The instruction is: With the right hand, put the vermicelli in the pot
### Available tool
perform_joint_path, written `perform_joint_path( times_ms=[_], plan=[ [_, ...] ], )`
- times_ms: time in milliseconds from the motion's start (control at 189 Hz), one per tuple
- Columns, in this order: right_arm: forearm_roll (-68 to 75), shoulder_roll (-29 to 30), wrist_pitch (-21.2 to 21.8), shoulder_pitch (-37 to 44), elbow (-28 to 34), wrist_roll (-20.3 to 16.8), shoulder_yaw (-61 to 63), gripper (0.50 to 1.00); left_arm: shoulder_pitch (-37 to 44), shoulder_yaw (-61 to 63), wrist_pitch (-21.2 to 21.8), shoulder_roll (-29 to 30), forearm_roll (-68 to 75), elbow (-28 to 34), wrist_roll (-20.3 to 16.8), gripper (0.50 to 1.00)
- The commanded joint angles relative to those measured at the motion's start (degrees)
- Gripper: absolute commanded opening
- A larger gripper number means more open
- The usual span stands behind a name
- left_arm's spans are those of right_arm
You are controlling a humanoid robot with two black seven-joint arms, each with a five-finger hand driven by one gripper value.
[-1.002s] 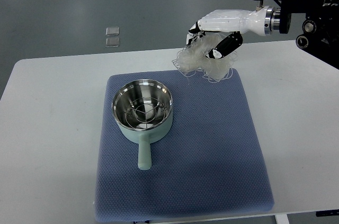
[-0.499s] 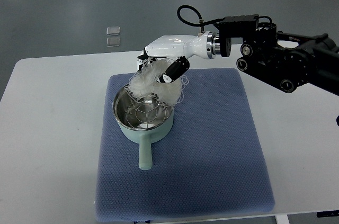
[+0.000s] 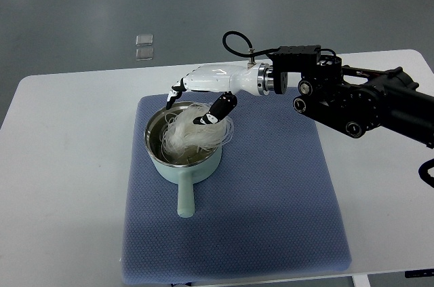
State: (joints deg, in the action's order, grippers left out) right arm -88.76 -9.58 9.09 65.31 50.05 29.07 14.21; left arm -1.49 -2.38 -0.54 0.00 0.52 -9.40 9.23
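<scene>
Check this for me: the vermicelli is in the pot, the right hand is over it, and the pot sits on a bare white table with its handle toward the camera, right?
Not quite. In the top view the pot sits on a blue mat, not bare table. The rest holds: vermicelli in the pot, right hand over it, handle toward the camera.

Bright, even light from above. Soft, faint shadows only: small one under pot [image 3: 182, 148], another along bottom edge of mat [image 3: 234, 192]. Shiny glints on metal inside pot and on white hand [image 3: 196, 93]. White table [image 3: 61, 165] bright, not washed out. Sharp all over, no blur. Slight bend near edges.
</scene>
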Motion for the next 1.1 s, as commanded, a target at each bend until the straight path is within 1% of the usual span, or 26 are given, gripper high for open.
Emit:
perform_joint_path(
  times_ms=[0, 117, 186, 255, 292, 377, 509, 626, 748, 870, 997, 1093],
  plan=[
    [0.1, 0.0, 0.0, 0.0, 0.1, 0.0, 0.1, 0.768, 0.0, 0.0, 0.0, 0.0, -0.1, 0.0, 0.0, 1.0],
    [0.3, -0.3, 0.1, 0.2, 0.1, 0.1, 0.5, 0.799, 0.0, 0.0, 0.0, 0.0, 0.0, 0.0, 0.0, 1.0],
    [0.8, -0.5, 0.0, 0.5, 0.4, 0.1, 0.6, 0.858, 0.0, 0.0, 0.0, 0.0, 0.0, 0.0, 0.0, 1.0],
    [0.9, -0.8, -0.1, 0.9, 0.7, 0.2, 1.0, 0.87, 0.0, 0.0, 0.0, 0.0, 0.0, 0.0, 0.0, 1.0],
    [1.0, -0.9, 0.0, 1.7, 0.8, 0.2, 2.2, 0.901, 0.0, 0.0, 0.0, 0.0, 0.0, 0.0, 0.0, 1.0],
    [1.5, -1.0, 0.8, 2.3, 0.9, 0.3, 5.6, 0.915, 0.0, -0.1, 0.0, 0.0, 0.0, 0.0, 0.0, 1.0],
    [6.2, -1.1, 1.5, 2.4, 0.9, 0.4, 11.0, 0.924, 0.0, 0.0, 0.0, 0.0, 0.0, 0.0, 0.0, 1.0],
    [14.0, -1.1, 1.8, 1.6, 0.1, 0.2, 17.3, 0.926, 0.0, 0.0, 0.0, 0.0, 0.0, 0.0, 0.0, 1.0],
    [25.2, -1.0, 1.0, -3.1, -1.9, 0.1, 22.2, 0.926, 0.0, 0.0, 0.0, 0.0, 0.0, 0.0, 0.0, 1.0],
    [37.6, -0.7, -0.9, -7.7, -4.9, 0.1, 24.5, 0.926, 0.0, -0.1, 0.0, 0.0, 0.0, 0.0, 0.0, 1.0],
    [50.2, -0.2, -3.5, -12.0, -10.2, 0.0, 24.5, 0.926, 0.0, -0.1, 0.0, 0.0, 0.0, 0.0, 0.0, 1.0],
    [58.1, 0.1, -4.5, -13.9, -14.2, -0.1, 24.4, 0.926, 0.0, -0.1, 0.0, 0.0, 0.0, 0.0, 0.0, 1.0]
  ],
)
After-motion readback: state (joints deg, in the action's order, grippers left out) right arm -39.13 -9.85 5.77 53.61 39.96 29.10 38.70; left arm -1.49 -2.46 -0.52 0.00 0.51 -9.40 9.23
